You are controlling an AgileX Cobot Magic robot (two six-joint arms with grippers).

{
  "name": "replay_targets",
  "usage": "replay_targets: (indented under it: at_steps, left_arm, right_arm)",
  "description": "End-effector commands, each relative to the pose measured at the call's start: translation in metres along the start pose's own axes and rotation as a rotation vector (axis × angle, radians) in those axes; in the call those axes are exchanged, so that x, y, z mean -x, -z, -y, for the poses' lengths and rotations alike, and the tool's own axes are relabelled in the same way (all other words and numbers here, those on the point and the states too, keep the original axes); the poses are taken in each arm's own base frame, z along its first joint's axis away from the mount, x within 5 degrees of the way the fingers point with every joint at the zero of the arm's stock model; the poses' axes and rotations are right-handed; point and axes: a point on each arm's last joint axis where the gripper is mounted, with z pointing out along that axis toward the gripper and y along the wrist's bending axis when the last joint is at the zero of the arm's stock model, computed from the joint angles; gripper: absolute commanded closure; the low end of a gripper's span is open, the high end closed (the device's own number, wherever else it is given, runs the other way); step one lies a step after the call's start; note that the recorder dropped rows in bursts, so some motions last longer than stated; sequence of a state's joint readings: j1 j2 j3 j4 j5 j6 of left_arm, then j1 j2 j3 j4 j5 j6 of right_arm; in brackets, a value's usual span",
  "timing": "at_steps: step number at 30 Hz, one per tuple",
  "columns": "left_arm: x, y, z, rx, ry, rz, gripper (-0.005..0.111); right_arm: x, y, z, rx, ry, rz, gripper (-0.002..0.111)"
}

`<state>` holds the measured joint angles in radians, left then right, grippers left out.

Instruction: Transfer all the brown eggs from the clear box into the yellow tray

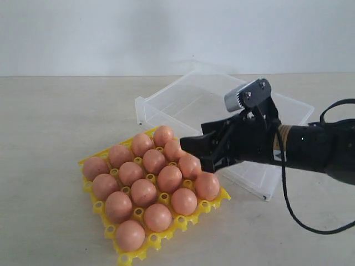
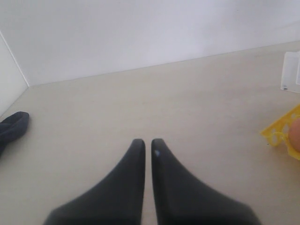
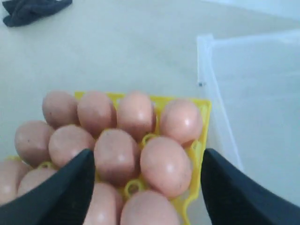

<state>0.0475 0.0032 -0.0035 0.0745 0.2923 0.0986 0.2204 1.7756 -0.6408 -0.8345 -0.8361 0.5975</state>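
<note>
Up front, brown eggs point(image 1: 143, 192) fill the yellow tray point(image 1: 145, 247), long axes approx upright. R gripper point(image 1: 192, 153) hangs over the tray edge nearest the box, jaws spread, holding nothing. Behind it the clear box point(image 1: 141, 105) shows no egg. L gripper point(image 2: 146, 145) pinched together, farther off

The brown eggs point(image 1: 143, 192) are orange-brown to pinkish tan, a few faintly speckled. The egg tray point(image 1: 99, 207) is bright yellow. The clear box point(image 1: 183, 105) is colourless. The tabletop point(image 1: 50, 133) is pale beige. The right gripper point(image 1: 198, 152) and left gripper point(image 2: 146, 145) are black.
</note>
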Motion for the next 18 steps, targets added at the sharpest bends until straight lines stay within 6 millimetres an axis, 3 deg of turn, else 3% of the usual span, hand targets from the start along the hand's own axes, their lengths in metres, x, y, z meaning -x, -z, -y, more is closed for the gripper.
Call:
replay_targets:
  at_steps: [1, 3, 5, 7, 9, 14, 18]
  left_arm:
    - [-0.001, 0.000, 0.000, 0.002, 0.003, -0.001, 0.103]
    - [-0.001, 0.000, 0.000, 0.002, 0.003, -0.001, 0.103]
    - [-0.001, 0.000, 0.000, 0.002, 0.003, -0.001, 0.103]
    - [-0.001, 0.000, 0.000, 0.002, 0.003, -0.001, 0.103]
    - [-0.001, 0.000, 0.000, 0.002, 0.003, -0.001, 0.103]
    - [-0.001, 0.000, 0.000, 0.002, 0.003, -0.001, 0.103]
    - [-0.001, 0.000, 0.000, 0.002, 0.003, -0.001, 0.103]
  right_arm:
    - [0.046, 0.007, 0.004, -0.071, 0.095, 0.176, 0.050]
    - [0.070, 0.008, 0.015, -0.179, 0.086, 0.289, 0.050]
    - [0.094, 0.011, 0.033, -0.341, -0.010, 0.411, 0.050]
    - [0.109, 0.014, 0.052, -0.505, -0.151, 0.424, 0.052]
    - [0.119, 0.016, 0.065, -0.650, -0.172, 0.347, 0.066]
    - [0.131, 0.020, 0.074, -0.805, 0.166, 0.177, 0.109]
    - [0.138, 0.028, 0.079, -0.924, 0.347, 0.130, 0.108]
